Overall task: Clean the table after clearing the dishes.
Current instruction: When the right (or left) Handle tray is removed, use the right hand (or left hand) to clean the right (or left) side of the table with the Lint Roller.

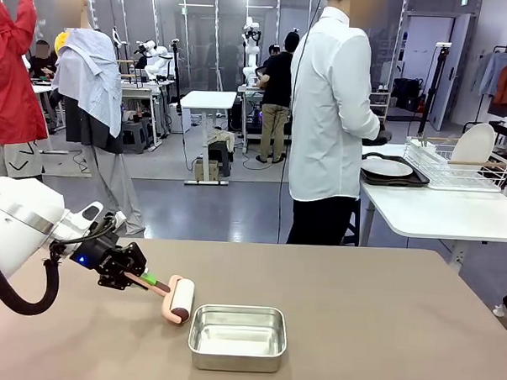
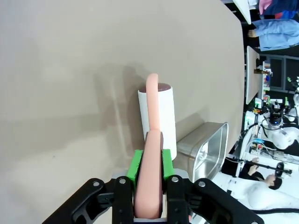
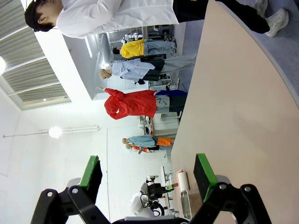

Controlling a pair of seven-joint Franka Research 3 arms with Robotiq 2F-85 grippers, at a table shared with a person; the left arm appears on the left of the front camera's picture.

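Nearest the camera, a steel pan (image 1: 237, 337) sits by the near edge of the worktop (image 1: 357, 312), empty so far as I can tell. Just beside its left rim is a pink-handled roller (image 1: 178, 299), its white drum resting on or just above the taupe surface. The left gripper (image 1: 138, 278) is clenched on the roller's handle, green pads pressed to either side in the left wrist view (image 2: 148, 179). The right gripper (image 3: 147, 173) stands released, holding nothing, looking along the far side of the worktop.

The dishes (image 1: 387, 168) are already off the worktop: a white plate on a dark tray lies on the white side table (image 1: 446, 211) beyond the far right corner, where a person (image 1: 328, 117) stands.

Judging by this, rolling is the step in hand. To do it well, keep the drum flat with even downward pressure, travel in straight overlapping lanes toward the far edge, and steer clear of the pan so the handle does not knock it.
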